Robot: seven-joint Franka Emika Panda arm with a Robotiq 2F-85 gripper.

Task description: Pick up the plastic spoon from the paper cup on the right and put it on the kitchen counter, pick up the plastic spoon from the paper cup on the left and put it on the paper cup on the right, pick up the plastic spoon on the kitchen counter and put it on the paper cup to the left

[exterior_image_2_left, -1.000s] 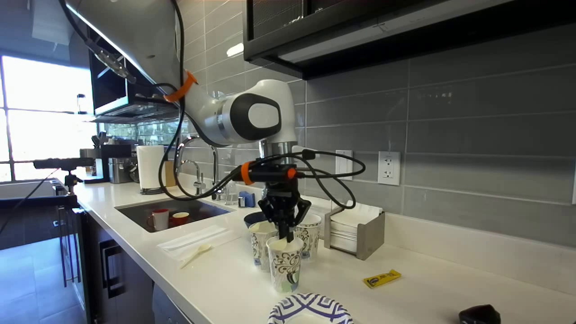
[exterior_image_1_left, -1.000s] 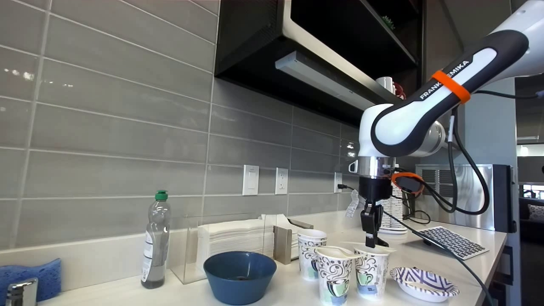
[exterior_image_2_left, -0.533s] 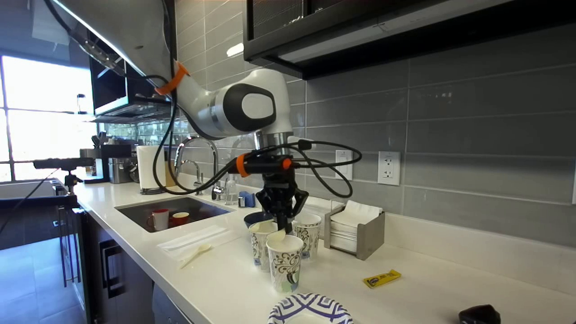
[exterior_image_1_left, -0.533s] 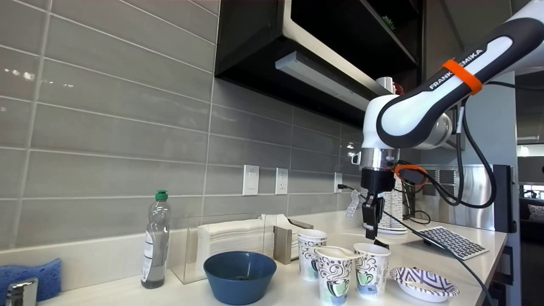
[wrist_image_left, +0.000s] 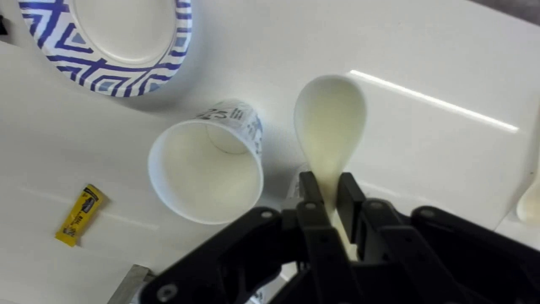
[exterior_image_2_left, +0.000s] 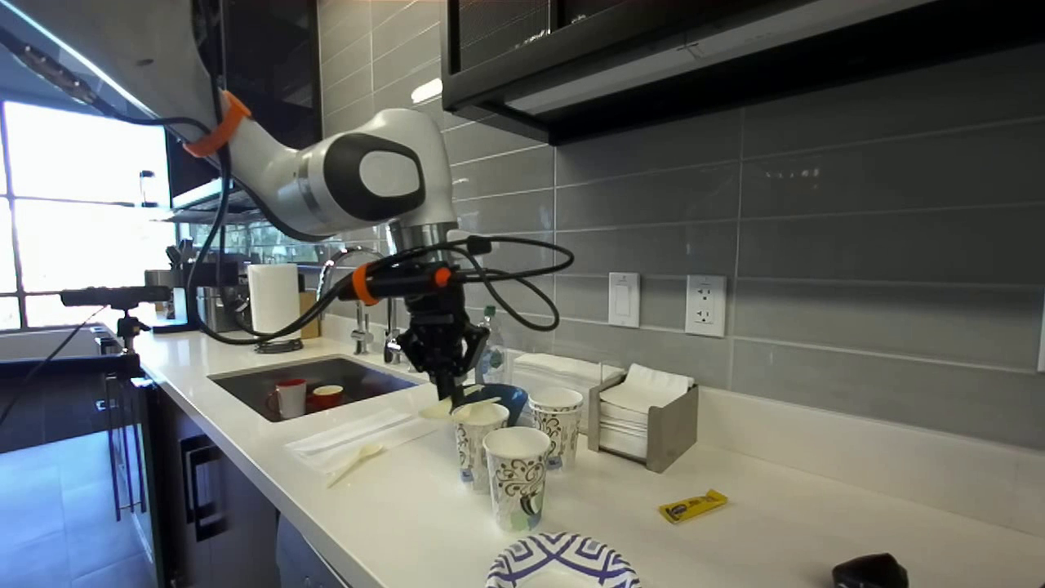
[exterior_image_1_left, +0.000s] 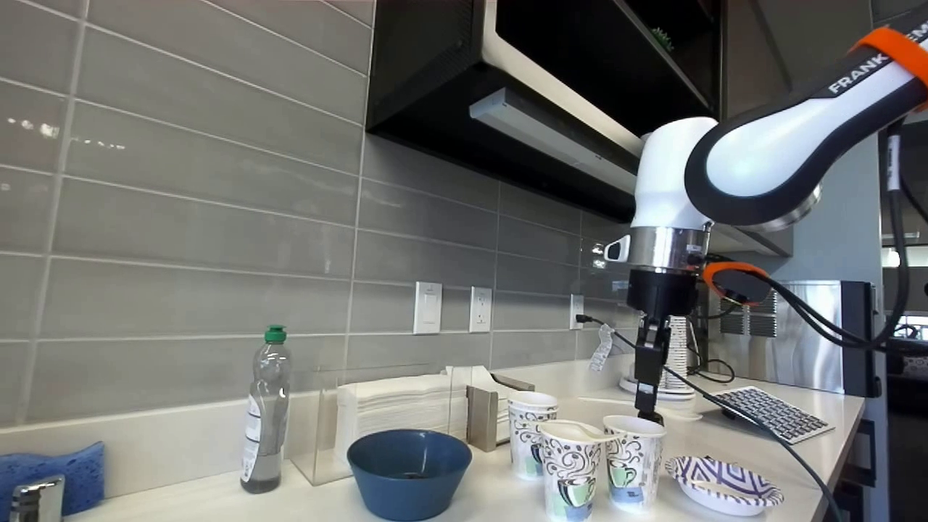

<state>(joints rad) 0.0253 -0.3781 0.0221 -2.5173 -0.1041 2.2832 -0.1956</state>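
My gripper (wrist_image_left: 330,185) is shut on a pale plastic spoon, whose bowl (wrist_image_left: 331,114) points away from the jaws in the wrist view. In an exterior view the gripper (exterior_image_2_left: 451,400) holds the spoon (exterior_image_2_left: 435,410) level above the counter (exterior_image_2_left: 424,531), beside the cups. An empty patterned paper cup (exterior_image_2_left: 518,482) stands upright nearest the plate; it also shows in the wrist view (wrist_image_left: 206,173). Another paper cup (exterior_image_1_left: 571,471) has a spoon (exterior_image_1_left: 580,431) across its rim. A further spoon (exterior_image_2_left: 355,464) lies on the counter by the napkin.
Stacked cups (exterior_image_1_left: 531,435) stand near a napkin holder (exterior_image_2_left: 673,425). A blue bowl (exterior_image_1_left: 409,471) is behind the cups. A patterned paper plate (exterior_image_1_left: 725,486), a yellow packet (exterior_image_2_left: 692,506) and a white napkin (exterior_image_2_left: 351,433) lie on the counter. A sink (exterior_image_2_left: 318,392) is further along.
My gripper has lifted the spoon out of the cup nearest the plate and moved away from it, toward the sink side in an exterior view. That cup is now empty.
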